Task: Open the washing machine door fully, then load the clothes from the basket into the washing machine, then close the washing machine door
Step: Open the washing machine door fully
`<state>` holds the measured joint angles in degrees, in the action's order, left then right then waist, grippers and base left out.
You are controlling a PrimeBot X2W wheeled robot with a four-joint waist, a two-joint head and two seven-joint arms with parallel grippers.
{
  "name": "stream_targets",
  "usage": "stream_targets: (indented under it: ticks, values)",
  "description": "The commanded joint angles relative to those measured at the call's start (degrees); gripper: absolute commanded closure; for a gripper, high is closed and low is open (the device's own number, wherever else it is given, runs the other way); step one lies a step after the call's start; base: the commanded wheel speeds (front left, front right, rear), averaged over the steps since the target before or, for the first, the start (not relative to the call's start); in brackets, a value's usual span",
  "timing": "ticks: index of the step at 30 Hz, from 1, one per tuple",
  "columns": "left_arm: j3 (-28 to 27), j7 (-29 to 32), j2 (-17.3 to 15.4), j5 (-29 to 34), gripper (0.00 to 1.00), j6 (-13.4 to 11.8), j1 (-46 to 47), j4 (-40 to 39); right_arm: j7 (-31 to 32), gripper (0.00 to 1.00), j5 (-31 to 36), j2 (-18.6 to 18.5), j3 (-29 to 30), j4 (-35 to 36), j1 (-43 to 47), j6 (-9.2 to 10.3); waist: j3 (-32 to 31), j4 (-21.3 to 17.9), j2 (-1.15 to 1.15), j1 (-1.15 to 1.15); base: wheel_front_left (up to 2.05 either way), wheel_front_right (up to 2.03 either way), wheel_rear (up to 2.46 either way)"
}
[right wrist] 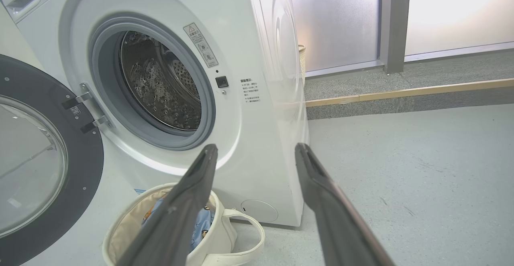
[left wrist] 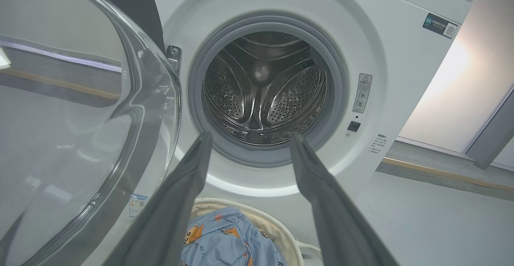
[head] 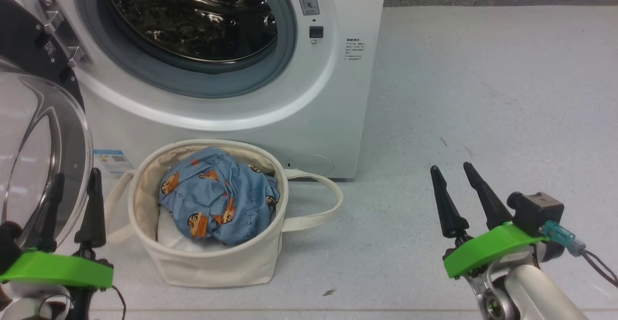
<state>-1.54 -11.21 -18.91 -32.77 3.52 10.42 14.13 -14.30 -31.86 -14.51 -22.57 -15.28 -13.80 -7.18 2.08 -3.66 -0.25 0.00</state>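
L gripper (head: pixel 77 174): 2 dark fingers spread wide, nothing btw them, pointing up at lower left of head view. 1 finger is seen thru the bulging glass of the washing machine door (head: pixel 43 136); the other stands just beside the glass edge. Touching the glass or not: can't tell. In the L wrist view the 2 fingers frame the drum opening.

R gripper (head: pixel 451 166): 2 fingers also spread apart, empty, at lower right over bare grey floor (head: pixel 483 93), well apart from the basket and the machine.

Just R of the L gripper is 1 basket (head: pixel 217 262), cream canvas, upright on the floor right below the door opening and close to the machine front. It has 2 loop handles: 1 (head: pixel 321 199) flopped out to the R, 1 (head: pixel 116 204) out to the L near the L gripper's fingers. Inside it are the clothes (head: pixel 217 199), 1 bunched blue bundle w/ at least 4 orange cartoon figs showing, heaped up to about rim level. Under the bundle lies 1 plain white cloth (head: pixel 169 235).

Behind the basket is 1 washing machine (head: pixel 338 93), white. Its door is swung open to the L on the hinge (head: pixel 60 30), black rim facing out. The steel drum (head: pixel 193 16) is perforated, w/ 1 grey rubber ring (head: pixel 285 59) round the opening. There is 1 small blue label sticker (head: pixel 110 160) low on the front, btw door and basket, and 1 black square catch (head: pixel 316 32) R of the ring.
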Motion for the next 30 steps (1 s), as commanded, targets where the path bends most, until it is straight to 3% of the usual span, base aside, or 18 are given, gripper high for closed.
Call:
stream_targets:
  ticks: [1,30]
  values:
    - [-2.2,-0.5,-2.4,0.5,0.0,-0.3,1.6,-2.1,-0.7,0.0,-0.1,-0.4,-0.4,2.0,-1.6,-0.31,0.2,0.2,0.0,0.0,0.0,0.0,0.0]
    - [-1.9,-1.9,-2.7,-0.1,0.0,-0.6,1.9,-1.0,-0.7,0.0,0.3,0.0,-0.2,1.3,-2.6,-0.31,1.4,-0.1,0.0,0.0,0.0,0.0,0.0]
